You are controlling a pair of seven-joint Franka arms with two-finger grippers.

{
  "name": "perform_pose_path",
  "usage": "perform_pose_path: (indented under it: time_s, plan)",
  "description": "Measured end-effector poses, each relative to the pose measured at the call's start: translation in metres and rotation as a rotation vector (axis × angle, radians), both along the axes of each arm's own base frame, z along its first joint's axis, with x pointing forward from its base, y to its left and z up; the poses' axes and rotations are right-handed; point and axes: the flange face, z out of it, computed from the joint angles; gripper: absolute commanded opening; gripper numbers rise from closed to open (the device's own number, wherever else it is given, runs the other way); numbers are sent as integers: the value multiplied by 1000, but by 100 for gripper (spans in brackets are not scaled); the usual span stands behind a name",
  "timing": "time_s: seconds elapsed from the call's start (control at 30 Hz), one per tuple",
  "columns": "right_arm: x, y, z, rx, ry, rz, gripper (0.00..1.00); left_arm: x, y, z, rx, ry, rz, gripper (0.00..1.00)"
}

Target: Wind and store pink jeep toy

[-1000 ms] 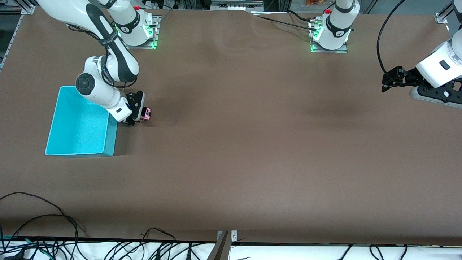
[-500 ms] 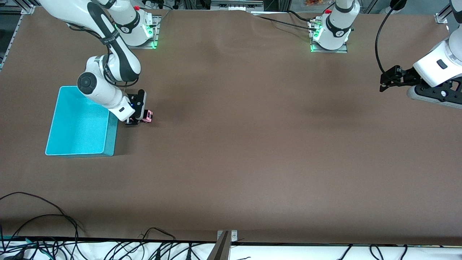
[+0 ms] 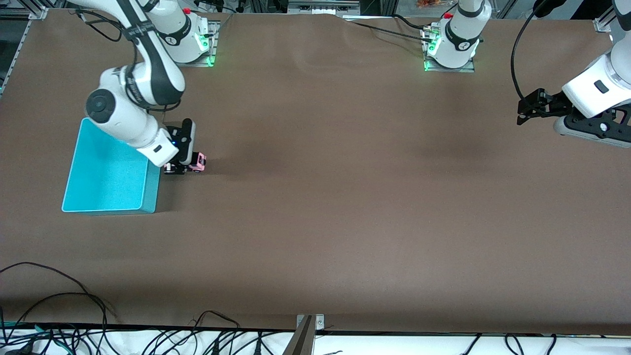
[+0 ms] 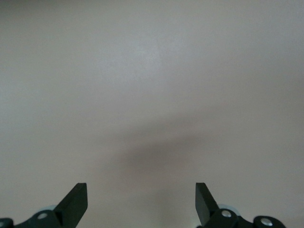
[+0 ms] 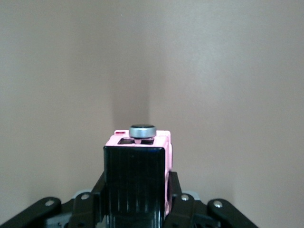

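Turquoise bin (image 3: 109, 172): nearest item to front cam, on tabletop at right arm's end, close to that short edge. Open top, nothing inside; bare floor shows. Its farthest-back part is hidden under the right arm's wrist.
Pink jeep toy (image 3: 197, 162): just beside the bin's wall on the side toward the left arm's end, level w/ the bin's farther half, not in the bin. Black roof panel (image 5: 135, 183) fills the lower middle of the right wrist view; silver-rimmed round disc (image 5: 142, 130) at the jeep's end away from the wrist. Can't tell if wheels touch the tabletop.
Right gripper (image 3: 183, 166): just beside the bin, clenched on the pink jeep toy; fingers (image 5: 174, 190) press its two sides. Right arm comes down over the bin's back corner.
In the way: bin wall stands between the jeep and the bin's inside; right arm's wrist hangs over that wall.
Tabletop (image 3: 345, 197): brown cover, bare through the middle.
Front edge: black cables (image 3: 59, 315) and a metal bracket (image 3: 305, 335) at the tabletop's near edge.
Left gripper (image 3: 530, 106): waits up in the air over the left arm's end of the tabletop, well apart from the jeep. Released, fingers (image 4: 76, 202) spread wide, nothing between them.
Back edge: both arm bases w/ green lights (image 3: 212, 59).
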Motion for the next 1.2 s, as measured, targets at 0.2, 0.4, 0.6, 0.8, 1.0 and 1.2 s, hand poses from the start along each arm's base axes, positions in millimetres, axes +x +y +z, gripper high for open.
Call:
perform_pose_path:
  time_s: [0.2, 0.4, 0.6, 0.8, 1.0, 1.2]
  plan:
    - [19, -49, 45, -11, 85, -49, 8, -2, 1, -1, 1, 18, 2, 100]
    - [19, -112, 49, -7, 129, -29, 8, -2, 1, -2, 1, 20, 2, 100]
    - [9, -163, 39, 9, 162, 18, 8, -2, 1, -2, 1, 21, 3, 100]
    - [-12, -191, 11, 20, 205, 16, 8, -2, 1, -2, 1, 21, 3, 100]
    - [-36, -200, -26, 15, 216, -5, 8, -2, 2, -2, 1, 21, 3, 100]
    - [-56, -214, -55, 10, 196, 10, 8, -2, 2, -2, 1, 21, 4, 100]
